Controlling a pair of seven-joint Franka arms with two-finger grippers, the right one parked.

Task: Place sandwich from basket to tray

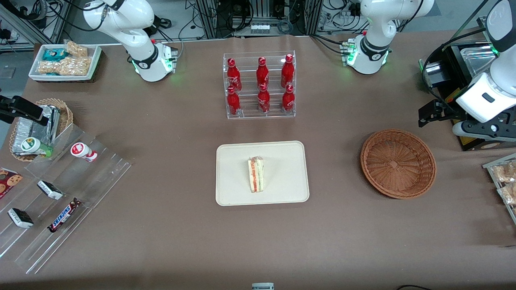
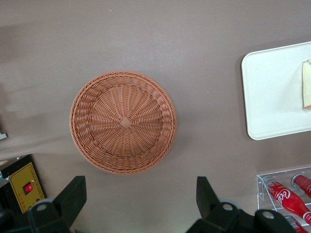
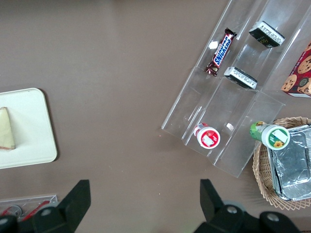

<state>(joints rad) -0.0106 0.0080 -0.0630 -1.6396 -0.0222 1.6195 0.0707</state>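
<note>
- Sandwich point(image 1: 256, 174) lies on tray point(image 1: 234, 189) at table centre, long axis running toward front cam.
- Wicker basket point(image 1: 398, 163) sits empty, well apart from tray.
- End effector point(image 2: 141, 199) hovers above basket, fingers spread wide, holding nothing; sandwich lies off toward parked arm's end.

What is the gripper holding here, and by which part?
Nothing. The gripper hangs open above the empty basket; the sandwich lies on the tray.
</note>
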